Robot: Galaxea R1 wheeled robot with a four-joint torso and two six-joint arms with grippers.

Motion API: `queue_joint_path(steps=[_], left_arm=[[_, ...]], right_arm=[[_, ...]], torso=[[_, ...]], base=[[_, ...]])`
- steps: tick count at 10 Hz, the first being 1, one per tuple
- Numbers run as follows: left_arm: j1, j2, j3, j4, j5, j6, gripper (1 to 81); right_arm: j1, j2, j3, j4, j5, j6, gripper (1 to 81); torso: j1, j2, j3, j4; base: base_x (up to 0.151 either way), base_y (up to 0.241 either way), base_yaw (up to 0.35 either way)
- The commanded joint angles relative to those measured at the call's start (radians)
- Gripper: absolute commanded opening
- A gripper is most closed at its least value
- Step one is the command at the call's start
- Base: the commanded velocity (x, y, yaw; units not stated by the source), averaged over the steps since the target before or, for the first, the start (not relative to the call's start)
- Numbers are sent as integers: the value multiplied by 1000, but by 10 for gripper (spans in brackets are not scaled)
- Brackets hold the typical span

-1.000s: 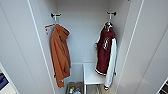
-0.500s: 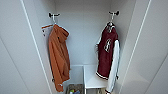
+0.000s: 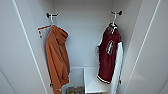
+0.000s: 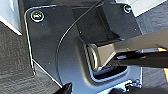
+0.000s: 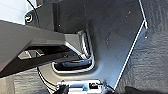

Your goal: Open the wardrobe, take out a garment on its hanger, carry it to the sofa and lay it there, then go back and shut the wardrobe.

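Inside open wardrobe [image 3: 150,50]: jacket [image 3: 108,58] hanging on hanger [image 3: 113,23], not yet taken; sofa leg, closing remain; tool state unreadable.

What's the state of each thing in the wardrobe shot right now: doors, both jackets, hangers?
wardrobe: doors open, interior exposed.
maroon varsity jacket: hanging from the right-hand hook, not yet taken.
white hanger: hook over the right-hand peg, carrying the maroon jacket.
orange hooded jacket: hanging from the left-hand hook, untouched.
white shelf box: sits on the wardrobe floor under the maroon jacket.
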Motion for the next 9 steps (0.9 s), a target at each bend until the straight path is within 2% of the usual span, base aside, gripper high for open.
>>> queue_joint_path(steps=[1, 9], left_arm=[[-16, -3, -1, -3, 45, 3, 811], [-14, -2, -1, -3, 45, 3, 811]], right_arm=[[30, 3, 4, -1, -55, 1, 811], [30, 9, 5, -10, -58, -2, 811]], torso=[[0, 0, 0, 0], [0, 0, 0, 0]], base=[[121, 0, 0], [117, 0, 0]])
